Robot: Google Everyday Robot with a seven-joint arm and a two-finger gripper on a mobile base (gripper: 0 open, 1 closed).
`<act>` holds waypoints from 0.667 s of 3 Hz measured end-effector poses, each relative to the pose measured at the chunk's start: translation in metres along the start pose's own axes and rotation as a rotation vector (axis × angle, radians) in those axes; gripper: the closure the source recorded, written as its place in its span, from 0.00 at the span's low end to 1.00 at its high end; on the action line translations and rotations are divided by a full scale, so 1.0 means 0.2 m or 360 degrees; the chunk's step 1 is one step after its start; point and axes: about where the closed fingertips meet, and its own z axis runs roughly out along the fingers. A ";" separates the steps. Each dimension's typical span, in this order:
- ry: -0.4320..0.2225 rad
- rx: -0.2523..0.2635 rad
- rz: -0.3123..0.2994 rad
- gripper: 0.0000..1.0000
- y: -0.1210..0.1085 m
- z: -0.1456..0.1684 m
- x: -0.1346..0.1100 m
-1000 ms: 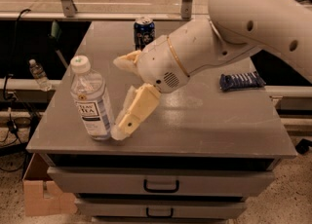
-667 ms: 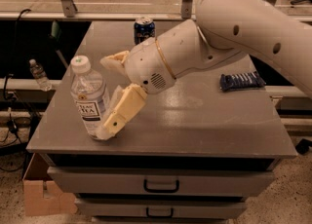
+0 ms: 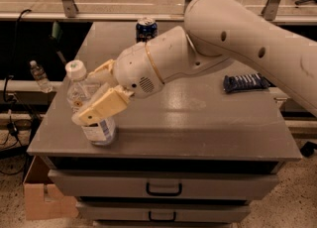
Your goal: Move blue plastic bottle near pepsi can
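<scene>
The blue plastic bottle [image 3: 99, 130], clear with a white cap and a white label, stands at the front left of the grey table [image 3: 198, 123]. My gripper [image 3: 87, 96] has its two cream fingers [image 3: 101, 107] on either side of the bottle, closing on its middle. The near finger hides part of the label. The bottle's base rests on the table. The pepsi can [image 3: 146, 28], short and dark blue with a silver rim, stands at the far edge of the table, well behind the bottle, partly behind my arm.
A flat dark blue snack packet [image 3: 244, 82] lies at the table's right side. A tiny clear bottle [image 3: 38, 76] stands off the table to the left. Drawers [image 3: 163, 188] are below the tabletop. A cardboard box [image 3: 42, 197] sits on the floor at lower left.
My gripper has moved left from beside the bottle to around it, and the fingers have drawn in on it. The bottle's cap has shifted slightly left.
</scene>
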 end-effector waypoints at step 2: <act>-0.0053 0.0114 0.0064 0.86 -0.08 -0.10 0.02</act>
